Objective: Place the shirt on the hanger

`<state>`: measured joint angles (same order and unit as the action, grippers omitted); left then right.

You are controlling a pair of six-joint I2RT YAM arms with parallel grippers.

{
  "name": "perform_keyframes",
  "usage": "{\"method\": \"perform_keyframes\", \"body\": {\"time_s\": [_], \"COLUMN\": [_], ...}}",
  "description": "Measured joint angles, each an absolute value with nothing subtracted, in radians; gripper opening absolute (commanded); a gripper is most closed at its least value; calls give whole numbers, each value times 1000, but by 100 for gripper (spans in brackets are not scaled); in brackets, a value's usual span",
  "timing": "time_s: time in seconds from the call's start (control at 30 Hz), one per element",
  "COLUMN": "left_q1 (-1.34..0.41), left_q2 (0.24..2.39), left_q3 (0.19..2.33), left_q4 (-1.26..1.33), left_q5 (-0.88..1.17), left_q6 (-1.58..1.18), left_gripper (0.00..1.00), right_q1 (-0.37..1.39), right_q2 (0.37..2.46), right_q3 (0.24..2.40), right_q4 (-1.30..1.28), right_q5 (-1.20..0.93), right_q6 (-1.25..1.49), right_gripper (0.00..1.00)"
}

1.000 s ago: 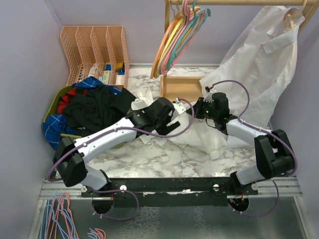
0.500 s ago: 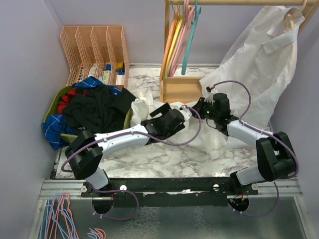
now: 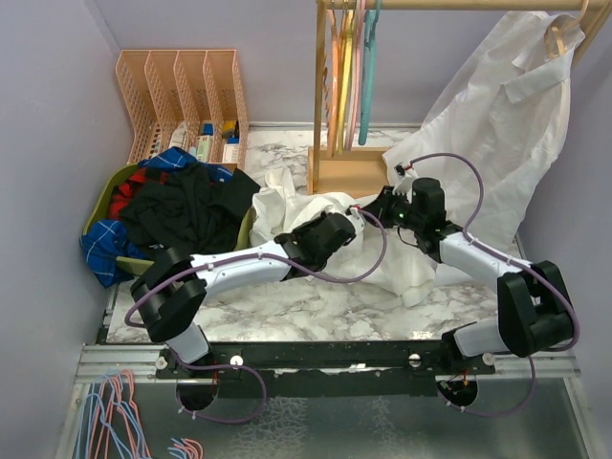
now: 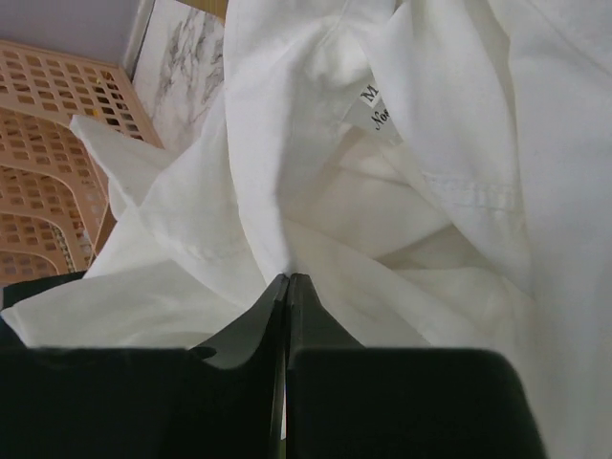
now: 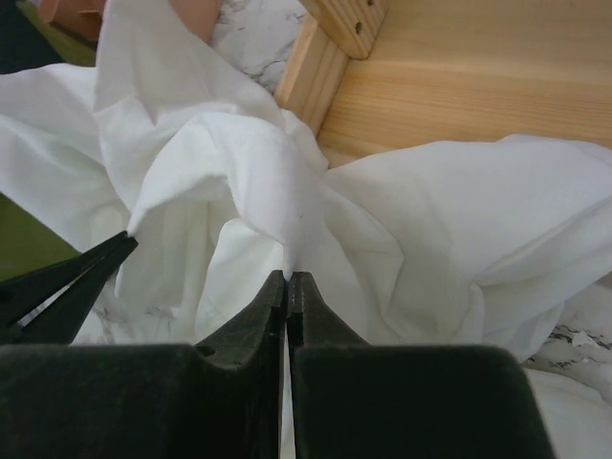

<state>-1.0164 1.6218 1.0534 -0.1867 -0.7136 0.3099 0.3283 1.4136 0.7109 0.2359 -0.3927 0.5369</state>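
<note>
The shirt (image 4: pixel 316 191) is showing as thin, matt white cloth, creasing softly; the rack base (image 5: pixel 459 86) is looking like smooth pale wood.

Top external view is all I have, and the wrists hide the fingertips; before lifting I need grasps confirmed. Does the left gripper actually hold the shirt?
Observer: Yes. The left wrist view shows the left gripper shut, pinching a fold of the shirt.
Operator: And the right one?
Observer: The right wrist view shows the right gripper shut on a raised peak of the shirt, close to the wooden rack base.
Operator: Any landmark near the left pinch?
Observer: A neck tag printed M lies just beyond the left pinch.
</note>
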Motion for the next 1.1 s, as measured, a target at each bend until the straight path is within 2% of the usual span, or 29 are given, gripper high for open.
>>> {"method": "perform_keyframes", "body": {"time_s": [0.33,0.53,0.77,0.93,0.97,1.0,1.03,1.1], "left_q1": [-970,-849,-772,-750,-748,-746,-744,-738], "left_q2": [1467,1415,1391,1380,1380,1380,1380,1380], "left_q3": [1175,1277,1289,1302,1307,1313,1316,1325], "left_q4": [-243,-279,-328,-363,-371,-381,-384,-397], "left_q5": [-693,-650,-509,-460,-456,-454,-452,-450], "left_q6": [328,271,191,163,159,153,149,140], "left_gripper": [0,0,0,0,0,0,0,0], "right_q1": [328,328,344,345,345,345,345,345], "right_q2": [1259,1164,1041,1033,1031,1027,1022,1006], "right_q3": [738,738,727,722,720,719,718,716], "right_q4": [68,-73,-96,-78,-71,-60,-52,-33], "right_q5": [-503,-507,-445,-478,-485,-489,-491,-496], "right_q6": [489,487,455,450,452,459,464,480], "right_gripper": [1,1,1,1,4,19,39,69]}}
